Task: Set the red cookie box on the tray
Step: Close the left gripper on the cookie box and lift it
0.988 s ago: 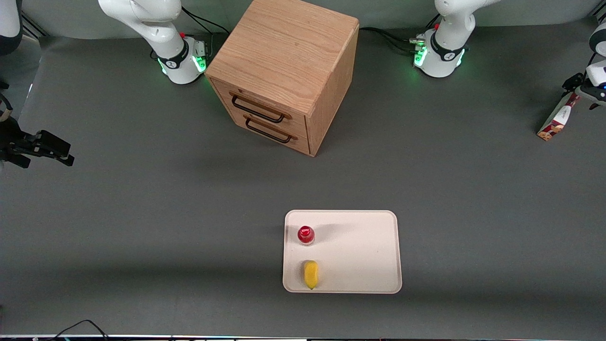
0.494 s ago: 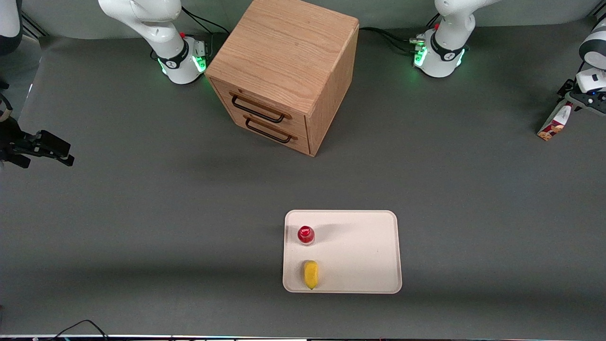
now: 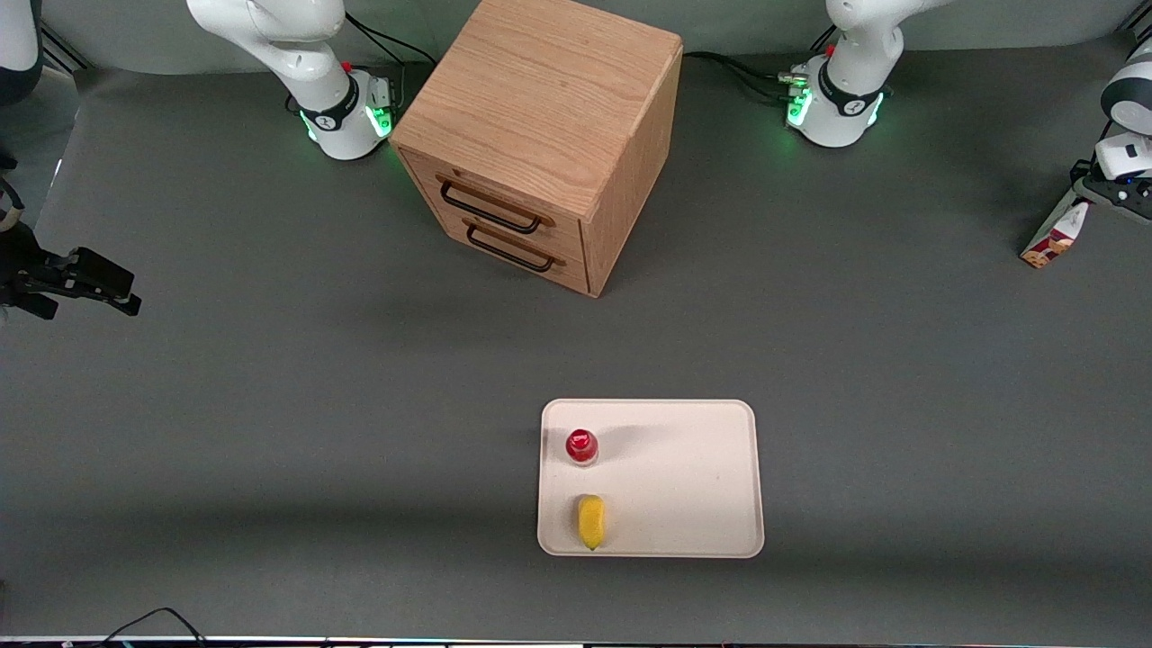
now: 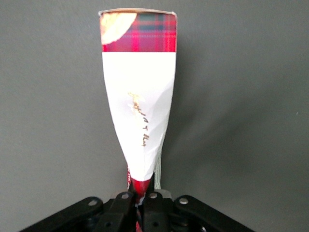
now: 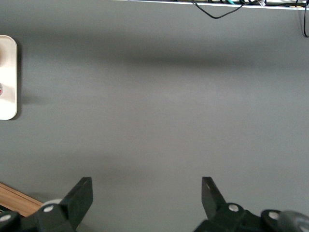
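Observation:
The red cookie box [image 3: 1054, 233] stands at the working arm's end of the table, its lower end on the mat. My gripper [image 3: 1100, 187] is shut on its upper end. In the left wrist view the red cookie box [image 4: 140, 111] shows a white panel and a red plaid end, pinched flat between the fingers of the gripper [image 4: 141, 195]. The cream tray [image 3: 693, 477] lies near the front camera, well away from the box. A narrow strip of the tray [image 5: 7, 77] also shows in the right wrist view.
On the tray stand a small red-capped bottle [image 3: 581, 445] and a yellow item [image 3: 590, 521]. A wooden drawer cabinet [image 3: 538, 135] with two dark handles sits between the arm bases. Grey mat lies between the box and the tray.
My gripper came down onto the box and has just shut on it. The box stays in the same place.

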{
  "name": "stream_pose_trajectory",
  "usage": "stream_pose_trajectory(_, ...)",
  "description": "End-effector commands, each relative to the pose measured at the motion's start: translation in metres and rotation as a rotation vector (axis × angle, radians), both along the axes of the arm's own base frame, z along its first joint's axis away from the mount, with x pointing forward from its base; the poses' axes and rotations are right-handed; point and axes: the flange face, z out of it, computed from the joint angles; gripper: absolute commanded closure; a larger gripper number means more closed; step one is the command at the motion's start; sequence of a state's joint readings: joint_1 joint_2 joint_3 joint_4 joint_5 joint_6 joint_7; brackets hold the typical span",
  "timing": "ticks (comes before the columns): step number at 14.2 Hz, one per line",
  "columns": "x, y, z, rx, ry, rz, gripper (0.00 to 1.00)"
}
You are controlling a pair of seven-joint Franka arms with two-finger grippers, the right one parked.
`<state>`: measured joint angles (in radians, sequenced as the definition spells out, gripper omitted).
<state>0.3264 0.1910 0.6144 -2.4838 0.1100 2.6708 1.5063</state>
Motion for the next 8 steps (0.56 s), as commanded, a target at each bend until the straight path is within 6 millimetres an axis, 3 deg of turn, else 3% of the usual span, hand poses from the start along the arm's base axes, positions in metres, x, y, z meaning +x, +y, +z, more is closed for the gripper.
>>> stream_pose_trajectory(1, 0.042, -0.005, 0.034, -0.054, -0.024, 0.021, 1.0)
stream_pose_trajectory(4, 0.113, -0.039, 0.087, -0.091, -0.003, 0.127, 1.0)
stream_pose_trajectory(6, 0.173, -0.083, 0.126, -0.087, 0.029, 0.208, 1.0)
stream_pose_trajectory(8, 0.224, -0.14, 0.156, -0.063, 0.026, 0.316, 1.0)
